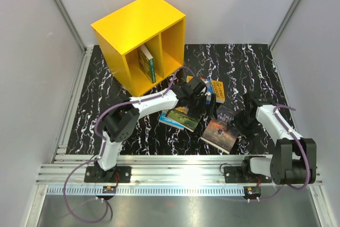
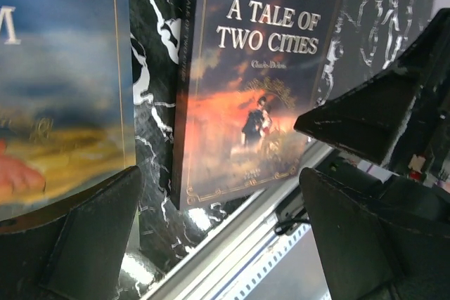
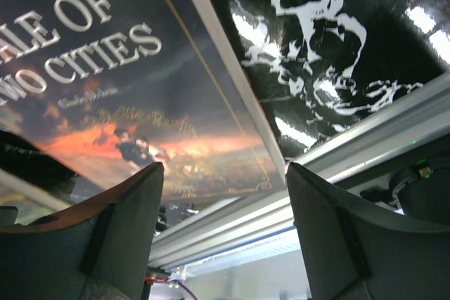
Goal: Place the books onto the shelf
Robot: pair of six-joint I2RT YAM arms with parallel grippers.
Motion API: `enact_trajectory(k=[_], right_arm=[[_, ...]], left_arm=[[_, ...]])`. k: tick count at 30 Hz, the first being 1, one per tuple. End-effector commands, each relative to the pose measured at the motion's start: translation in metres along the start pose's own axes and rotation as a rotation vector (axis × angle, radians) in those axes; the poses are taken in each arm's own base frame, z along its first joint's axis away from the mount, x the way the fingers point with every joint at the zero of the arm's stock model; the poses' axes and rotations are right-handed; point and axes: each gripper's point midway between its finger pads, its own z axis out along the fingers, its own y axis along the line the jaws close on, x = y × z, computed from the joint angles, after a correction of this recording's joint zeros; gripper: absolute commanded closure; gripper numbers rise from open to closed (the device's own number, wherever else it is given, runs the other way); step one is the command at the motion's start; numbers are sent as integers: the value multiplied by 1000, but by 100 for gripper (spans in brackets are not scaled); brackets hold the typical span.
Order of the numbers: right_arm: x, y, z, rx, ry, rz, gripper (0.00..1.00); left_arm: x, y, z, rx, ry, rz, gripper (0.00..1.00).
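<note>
Wide right jaws above dark book [image 3: 140,89]

Bright yellow shelf [image 1: 133,27], black tabletop [image 1: 255,62] veined white, dark orange-red book [image 1: 219,134], seemingly green-spined book [image 1: 147,63]

Glossy paper book cover [image 2: 253,82], glossy marbled tabletop [image 3: 337,33]

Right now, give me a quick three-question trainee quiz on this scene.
1. True or false: the bright yellow two-compartment shelf already holds a green-and-white paperback book.
2. Which title is on the dark paperback book lying on the black marbled table? A) Oliver Twist B) A Tale of Two Cities C) Emma
3. Fill in: the left arm's fingers stand ___, with nothing between them.
Key: 1 true; 2 B; 3 open.
</note>
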Motion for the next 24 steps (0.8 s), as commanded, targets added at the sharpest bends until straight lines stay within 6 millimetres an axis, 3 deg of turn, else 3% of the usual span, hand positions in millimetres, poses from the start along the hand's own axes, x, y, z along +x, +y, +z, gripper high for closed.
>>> enact_trajectory(k=[1, 3, 5, 11, 16, 17, 20, 24], right_arm=[[-10, -5, 15, 46, -37, 21, 24], [-10, -1, 25, 25, -35, 27, 26], [-9, 0, 35, 9, -29, 30, 36], [-23, 4, 33, 4, -95, -2, 55], [-22, 2, 34, 14, -87, -26, 60], [-23, 4, 33, 1, -94, -25, 75], [-25, 10, 32, -49, -115, -47, 100], [-25, 25, 20, -123, -113, -75, 100]], left_arm=[[-5, -10, 6, 40, 35, 17, 1], [-4, -9, 11, 40, 46, 9, 1], [-2, -6, 16, 34, 57, -1, 1], [11, 6, 31, 12, 118, -28, 1], [21, -1, 47, 30, 172, -39, 1], [23, -3, 51, 33, 178, -35, 1], [23, -12, 56, 45, 177, -33, 1], [24, -15, 53, 57, 172, -50, 1]])
